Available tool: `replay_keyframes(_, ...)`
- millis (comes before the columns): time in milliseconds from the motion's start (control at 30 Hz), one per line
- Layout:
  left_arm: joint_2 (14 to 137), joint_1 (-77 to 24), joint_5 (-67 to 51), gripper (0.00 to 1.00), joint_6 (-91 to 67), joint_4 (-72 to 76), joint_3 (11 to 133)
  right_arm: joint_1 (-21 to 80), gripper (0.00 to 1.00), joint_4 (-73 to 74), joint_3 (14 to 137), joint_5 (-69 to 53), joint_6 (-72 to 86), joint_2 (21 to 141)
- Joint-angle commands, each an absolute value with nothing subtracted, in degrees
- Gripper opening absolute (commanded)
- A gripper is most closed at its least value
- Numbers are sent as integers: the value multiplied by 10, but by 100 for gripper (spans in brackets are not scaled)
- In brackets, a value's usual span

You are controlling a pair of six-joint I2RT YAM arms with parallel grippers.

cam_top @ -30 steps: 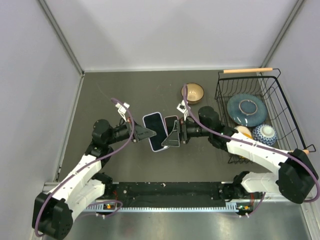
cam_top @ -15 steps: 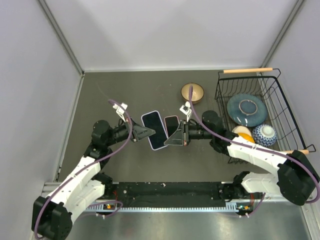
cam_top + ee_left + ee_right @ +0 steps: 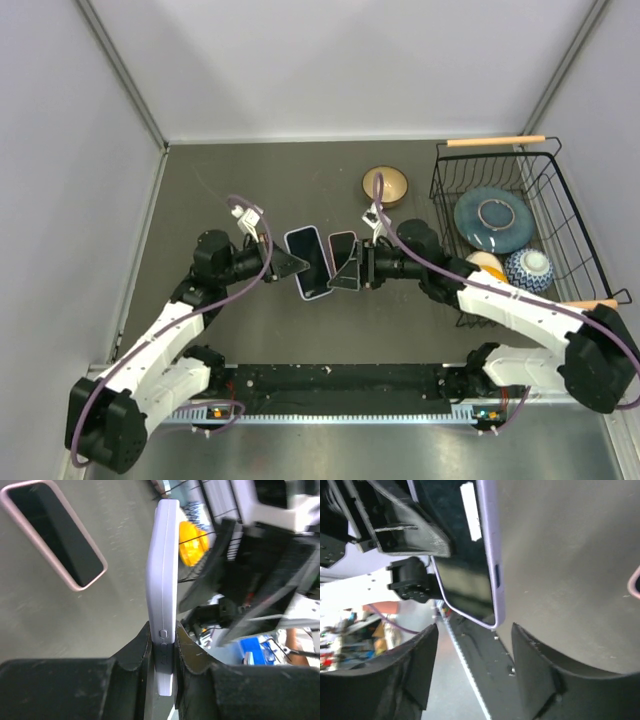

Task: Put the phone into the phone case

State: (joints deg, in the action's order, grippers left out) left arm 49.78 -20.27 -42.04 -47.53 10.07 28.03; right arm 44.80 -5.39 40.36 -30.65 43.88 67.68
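Observation:
My left gripper (image 3: 297,265) is shut on the left side of a lilac phone (image 3: 310,262) with a dark screen and holds it above the table. In the left wrist view the phone (image 3: 163,570) stands edge-on between my shut fingers (image 3: 136,652). A pink phone case (image 3: 342,247) with a dark inside lies on the table just right of the phone, and shows at upper left in the left wrist view (image 3: 55,535). My right gripper (image 3: 347,272) is open and empty beside the phone's right edge. In the right wrist view (image 3: 475,627) the phone's corner (image 3: 470,585) is just beyond the fingertips.
A brown bowl (image 3: 385,185) sits behind the case. A black wire basket (image 3: 437,185) stands at the right and holds a blue plate (image 3: 492,218), a patterned bowl (image 3: 528,268) and a yellow object (image 3: 486,264). Walls close in the left, the back and the right.
My left arm has shifted a little forward and right with the phone still gripped. My right gripper has stayed open beside the phone, moving only slightly.

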Motion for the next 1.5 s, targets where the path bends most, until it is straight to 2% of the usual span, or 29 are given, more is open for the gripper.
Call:
replay_keyframes(0,534,-193,-352,0,-394,11,321,452,69,38,447,-188,384,615)
replay_keyframes(33,563,-193,-346,0,-383,3,327,452,74,46,448,-177,381,595)
replay_keyframes(67,580,-192,-343,0,-373,-23,343,451,88,51,447,-170,367,588)
replay_keyframes(100,599,-191,-337,0,-357,-34,351,451,97,52,447,-175,360,581)
replay_keyframes(133,639,-189,-339,0,-352,-45,361,450,99,61,449,-178,356,576)
replay_keyframes(300,766,-179,-374,0,-317,-96,452,454,99,134,492,-153,310,557)
replay_keyframes(433,871,-171,-417,0,-307,-81,501,453,99,171,515,-144,292,546)
replay_keyframes(667,947,-169,-383,2,-307,-95,517,454,99,190,511,-137,282,519)
replay_keyframes(800,967,-165,-342,15,-305,-112,514,453,99,212,516,-106,284,508)
replay_keyframes(833,970,-163,-335,24,-304,-116,513,453,99,217,521,-101,286,507)
replay_keyframes(933,968,-159,-310,36,-297,-136,515,453,99,242,534,-90,286,508)
replay_keyframes(967,965,-159,-309,42,-292,-141,514,453,99,249,538,-88,281,508)
replay_keyframes(1000,955,-158,-310,59,-289,-143,512,454,99,256,541,-89,278,508)
replay_keyframes(1033,949,-157,-309,65,-287,-148,512,454,99,275,547,-88,273,508)
replay_keyframes(1200,882,-156,-262,73,-262,-214,531,453,99,318,557,-64,246,490)
replay_keyframes(1233,868,-156,-245,79,-255,-222,536,452,99,327,562,-60,246,486)
replay_keyframes(1267,853,-155,-241,98,-251,-231,537,453,99,331,564,-46,248,477)
replay_keyframes(1467,710,-156,-297,99,-220,-245,537,453,99,353,590,-4,255,451)
